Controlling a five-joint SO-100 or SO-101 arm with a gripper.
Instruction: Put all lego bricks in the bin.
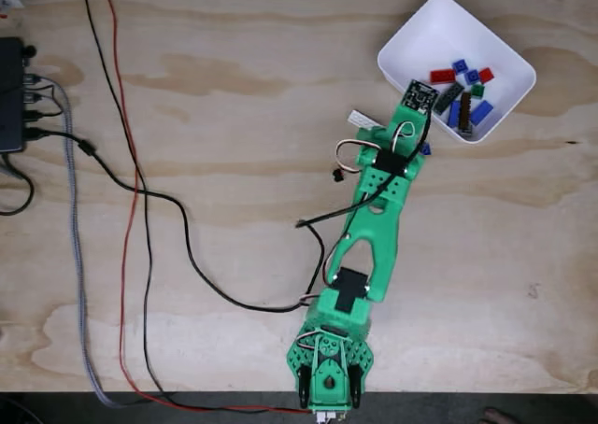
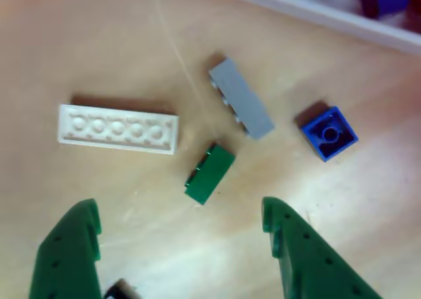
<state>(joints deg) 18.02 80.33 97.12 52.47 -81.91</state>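
The jaws stand wide apart and hold nothing: in the other view the two green fingers [image 2: 72, 253] rise from the bottom edge, and the gripper [image 2: 181, 223] has bare wood between its tips. Just ahead of that gap lies a small green brick [image 2: 209, 172], tilted, touching neither finger. To its left a long white plate [image 2: 118, 129] lies flat with its hollow underside up, well apart from the left finger. Above the green brick a grey brick [image 2: 241, 99] lies on a slant, near it but not touching. Further right a small blue brick [image 2: 329, 134] sits alone. All four rest on the table [image 2: 99, 42] with open wood around each. Along the top edge of this view runs the white rim of the bin [image 2: 309, 12], close behind the grey brick.

In the fixed view the green arm [image 1: 374, 219] reaches up and right, its tip against the near wall of the bin [image 1: 411, 41]. Inside lie red, blue, green and dark bricks [image 1: 464, 92], bunched toward its near half. Cables [image 1: 140, 200] trail across the left of the table, and a black one runs along the arm.
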